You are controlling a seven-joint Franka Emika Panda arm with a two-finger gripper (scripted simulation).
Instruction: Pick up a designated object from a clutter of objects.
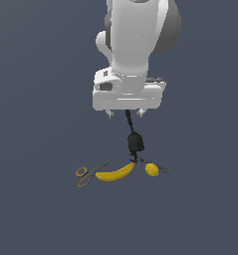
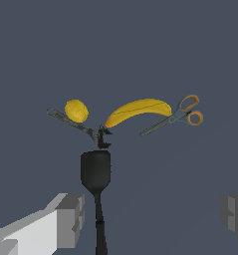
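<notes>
The black spatula (image 1: 135, 143) (image 2: 95, 172) lies on the dark floor, its wide blade toward the clutter and its thin handle running back under my hand. My gripper (image 1: 124, 115) (image 2: 151, 211) hovers over the handle end, open wide. The handle passes between the fingers (image 2: 65, 216), nearer one of them, and neither touches it. Just past the blade lie a yellow banana (image 1: 115, 173) (image 2: 138, 110), a lemon (image 1: 151, 170) (image 2: 76, 110), orange-handled scissors (image 1: 88, 174) (image 2: 182, 115) and a small dark grey tool (image 1: 160, 168) (image 2: 78, 127).
The floor (image 1: 36, 214) is a plain dark grey-blue surface. The grey tool's end sits right at the tip of the spatula blade, between the lemon and the banana.
</notes>
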